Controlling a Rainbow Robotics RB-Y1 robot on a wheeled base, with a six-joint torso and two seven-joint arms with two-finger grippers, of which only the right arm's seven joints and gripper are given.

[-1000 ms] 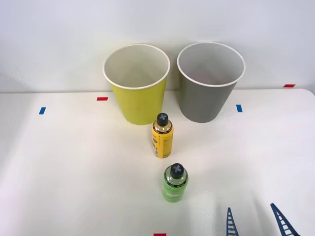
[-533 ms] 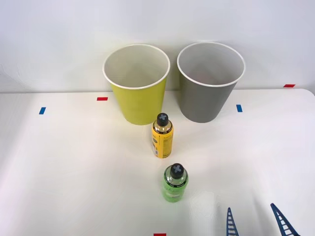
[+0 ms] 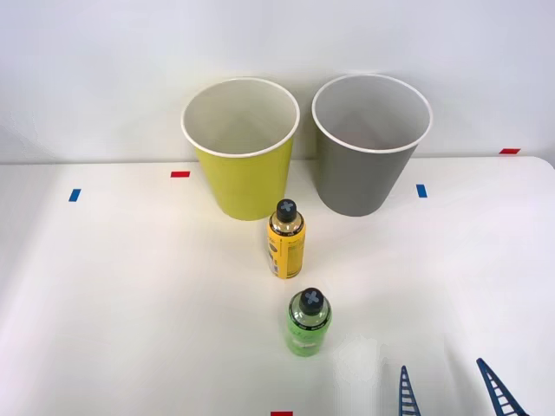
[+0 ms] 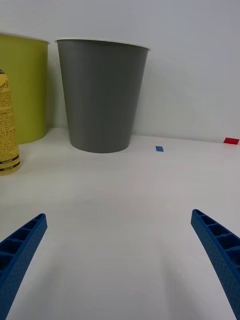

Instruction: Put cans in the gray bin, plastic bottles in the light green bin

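2 bins are standing upright side by side at the far edge of the white table point(image 3: 130, 295), and we are seeing straight down into their white insides from the front view. We are finding the green bin point(image 3: 243, 178) on the left and the gray bin point(image 3: 357, 178) on the right, close together but not touching; in the wrist view the gray bin point(image 4: 102, 97) is rising in the middle with the green bin point(image 4: 22, 87) beside it.

Just in front of the gap between the bins, nearer the green one, a yellow bottle point(image 3: 285, 240) with a dark cap is standing upright; its labelled side point(image 4: 8, 130) is showing at the edge of the wrist view. Nearer to us, the green bottle point(image 3: 308, 323) is standing upright with its black cap on, apart from the yellow bottle and well clear of both bins.

We are seeing the right gripper point(image 3: 449, 392) low at the near right of the table, to the right of the green bottle and not touching it. Its 2 blue ribbed fingers point(image 4: 20, 250) are spread wide, holding nothing, with bare table between them.

Small red tape marks point(image 3: 179, 174) and blue tape marks point(image 3: 421, 191) are lying flat on the table.
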